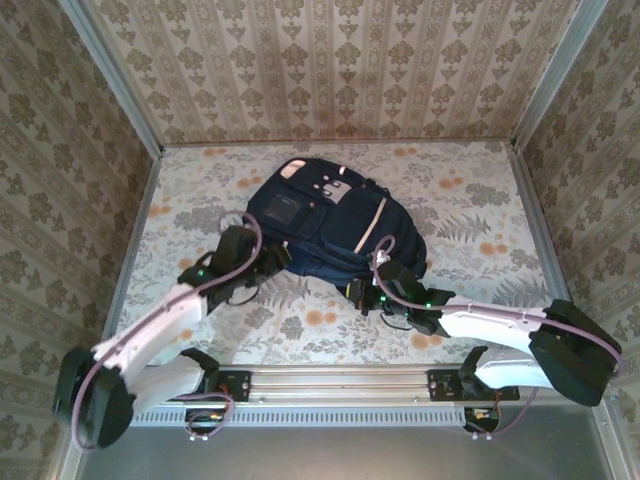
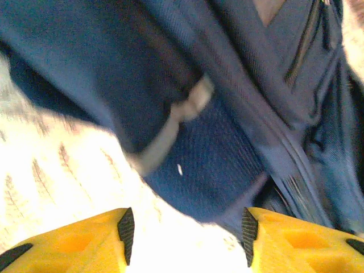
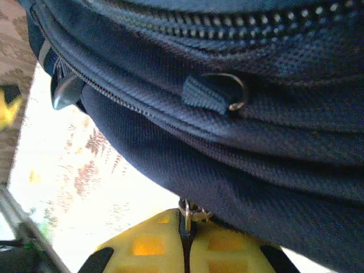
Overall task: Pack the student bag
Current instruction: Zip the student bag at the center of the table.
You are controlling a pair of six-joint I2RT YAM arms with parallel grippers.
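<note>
The student bag (image 1: 325, 222), a large navy backpack with pale stripe trim, lies flat in the middle of the floral table. My left gripper (image 2: 186, 236) is open at the bag's near left edge, with blue fabric and a pale strap (image 2: 170, 122) just beyond its yellow fingers. My right gripper (image 3: 186, 223) is shut on a small metal zipper pull (image 3: 187, 211) at the bag's near right side. The bag's side (image 3: 227, 142), with its zipper rows and a fabric loop with a ring (image 3: 219, 94), looms above the shut fingers.
The floral table (image 1: 470, 215) is walled by patterned panels on three sides. The arm bases sit on a metal rail (image 1: 340, 385) at the near edge. Bare table lies left and right of the bag.
</note>
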